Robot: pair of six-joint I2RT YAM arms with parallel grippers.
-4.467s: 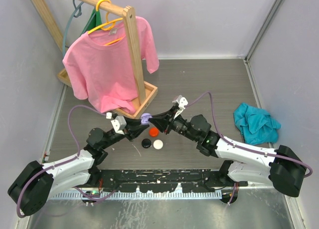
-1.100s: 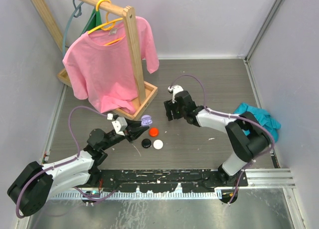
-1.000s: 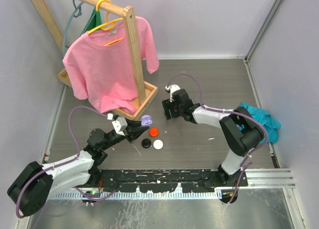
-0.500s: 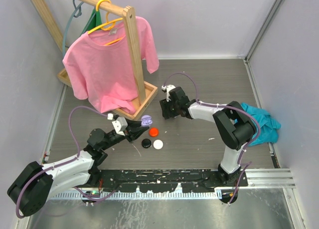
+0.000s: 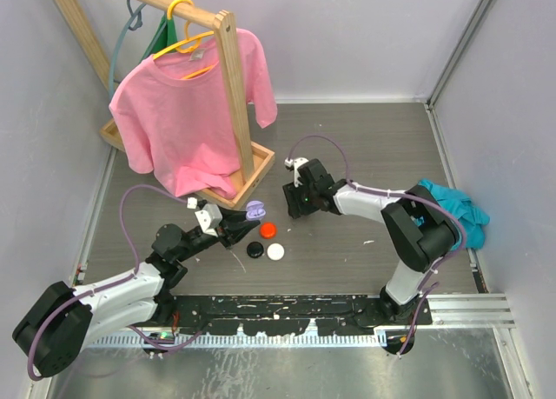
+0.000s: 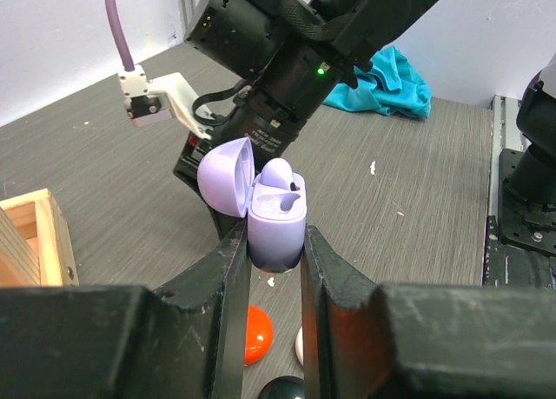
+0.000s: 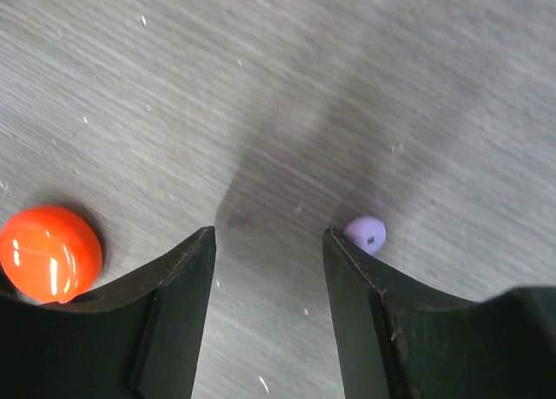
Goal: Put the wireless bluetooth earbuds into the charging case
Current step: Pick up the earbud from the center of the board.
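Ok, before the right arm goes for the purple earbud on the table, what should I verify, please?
1. Right end effector open: ok.
2. Purple earbud between its fingers: not ok, it lies outside the gap, past one finger.
3. Left end effector shut on the purple case: ok.
4. Case lid open: ok.
5. Free slot in the case: cannot tell; one seated earbud shows inside.
6. Orange case away from the purple earbud: ok.

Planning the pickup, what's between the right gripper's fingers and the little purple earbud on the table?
Nothing: the right wrist view shows only bare table between the right gripper and the purple earbud, which lies beside one finger's tip.
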